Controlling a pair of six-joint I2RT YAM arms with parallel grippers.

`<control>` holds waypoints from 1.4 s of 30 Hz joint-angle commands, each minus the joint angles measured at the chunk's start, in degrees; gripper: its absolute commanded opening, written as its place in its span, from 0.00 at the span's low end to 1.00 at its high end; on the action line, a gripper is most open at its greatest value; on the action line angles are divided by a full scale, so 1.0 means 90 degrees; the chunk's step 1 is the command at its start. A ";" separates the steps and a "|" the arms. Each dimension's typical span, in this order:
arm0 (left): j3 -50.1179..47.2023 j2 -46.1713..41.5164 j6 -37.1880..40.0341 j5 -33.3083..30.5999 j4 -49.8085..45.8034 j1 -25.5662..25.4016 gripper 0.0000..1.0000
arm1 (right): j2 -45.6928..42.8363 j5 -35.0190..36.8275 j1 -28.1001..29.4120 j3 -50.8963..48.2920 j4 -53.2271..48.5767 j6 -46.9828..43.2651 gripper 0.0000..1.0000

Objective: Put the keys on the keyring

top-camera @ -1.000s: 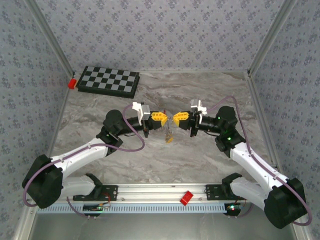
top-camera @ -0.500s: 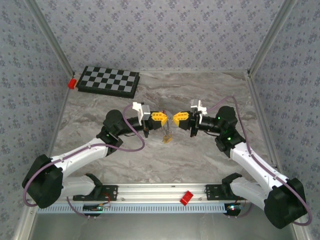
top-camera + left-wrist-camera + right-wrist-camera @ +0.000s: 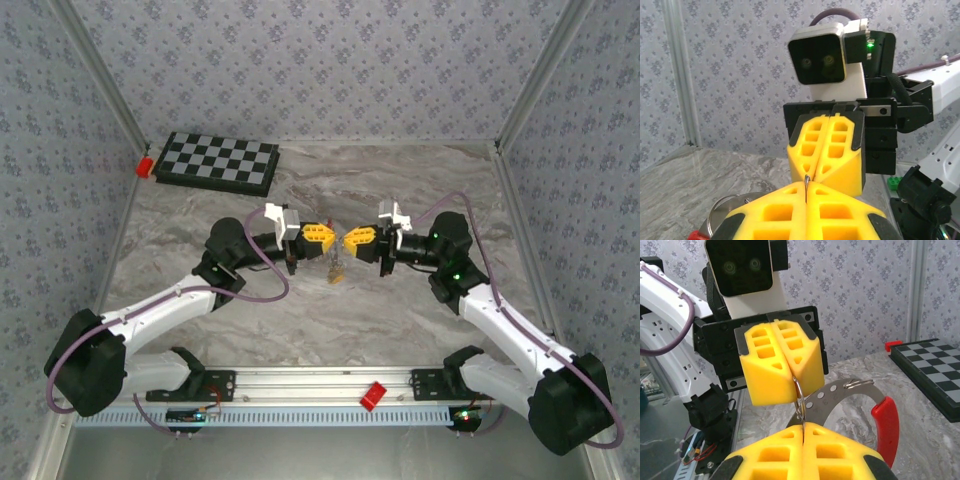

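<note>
Although both grips look secure, the step in hand, which I judge to be working a key along the opened wire, leaves little margin.

Nearest the right wrist camera, the right gripper (image 3: 803, 427) has its yellow jaws fully closed, with a thin wire pinched in the seam. Just beyond, the left gripper (image 3: 791, 387) faces it tip to tip, its jaws likewise closed on the same wire. The keyring (image 3: 840, 390) curves away from that pinch, and its red-sleeved arc (image 3: 887, 425) hangs clear above the table (image 3: 935, 455). From above, the keys (image 3: 337, 272) show as a small yellowish cluster dangling just below the gap between the tips. Their number, and whether any is already threaded, cannot be determined.

Recommendation: keep one grip fixed as the anchor and move only the other. Use small motions along the wire's curve rather than across it, so the wire neither bends nor slips out. Neither jaw should loosen while the ring hangs unsupported. The tips are almost touching, so any further approach risks pad contact.

Compared with a second ago, the right gripper sits slightly nearer the left. The left arm is unchanged. The keys swung a little half a second ago and have returned. At the far left, the chessboard (image 3: 218, 162) has not moved.
</note>
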 commanded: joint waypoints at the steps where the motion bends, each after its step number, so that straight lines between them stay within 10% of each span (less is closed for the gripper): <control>1: 0.0276 0.0081 -0.0056 0.0178 0.0106 0.0004 0.00 | 0.0001 -0.0325 0.0090 0.0241 0.0067 -0.0115 0.00; 42: 0.0496 0.0286 0.0387 0.0822 -0.0669 0.0127 0.00 | -0.0370 -0.0119 -0.0047 0.0079 0.0290 0.0021 0.00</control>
